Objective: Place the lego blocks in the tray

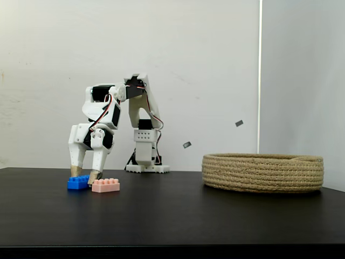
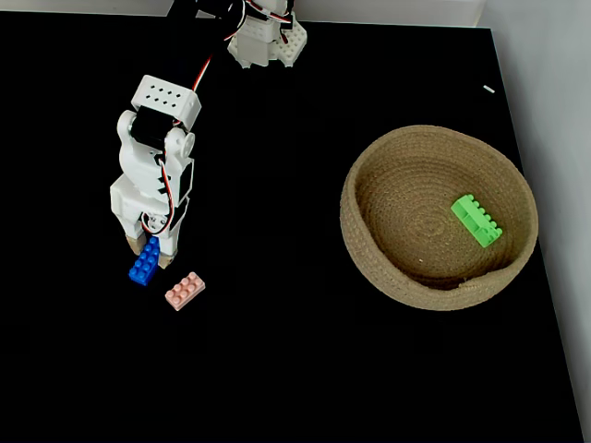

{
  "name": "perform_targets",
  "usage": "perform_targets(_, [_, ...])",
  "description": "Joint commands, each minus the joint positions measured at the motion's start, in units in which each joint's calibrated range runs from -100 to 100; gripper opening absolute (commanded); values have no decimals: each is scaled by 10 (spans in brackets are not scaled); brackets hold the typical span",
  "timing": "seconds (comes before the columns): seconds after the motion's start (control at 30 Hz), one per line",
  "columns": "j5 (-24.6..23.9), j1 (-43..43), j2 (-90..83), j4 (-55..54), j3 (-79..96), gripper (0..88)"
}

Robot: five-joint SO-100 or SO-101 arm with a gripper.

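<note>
The blue lego block [image 2: 144,262] lies on the black table at the left, with the pale pink lego block [image 2: 185,291] just right of it and nearer the front. My gripper [image 2: 150,251] points down at a slight tilt over the blue block's far end. Its tan fingertips [image 2: 167,259] press against both sides of that end, and the block [image 1: 78,182] still rests on the table. The pink block [image 1: 105,185] lies free beside the right fingertip. The green lego block [image 2: 476,220] lies inside the tray [image 2: 369,258], a round rope basket at the right.
The arm's white base [image 2: 266,46] stands at the back of the table. The tray [image 1: 263,172] sits near the table's right edge, and a white wall rises behind. Bare black tabletop lies between the blocks and the tray.
</note>
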Motion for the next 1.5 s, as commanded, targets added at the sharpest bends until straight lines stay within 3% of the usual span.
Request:
perform_targets(0.0, [-5,-5,-9,-6,-26,0])
perform_targets(0.3, [6,1,-134,48,-10,0])
perform_targets(0.47, [23,-37,-251,86,18,0])
perform_targets(0.83, [24,-250,-413,112,65,0])
perform_targets(1.3, [-6,-496,-443,65,169,1])
perform_targets(1.37, [-9,-513,-429,66,164,235])
perform_targets(1.4, [-13,-518,-422,66,162,297])
perform_targets(1.47, [-15,-521,-414,60,159,328])
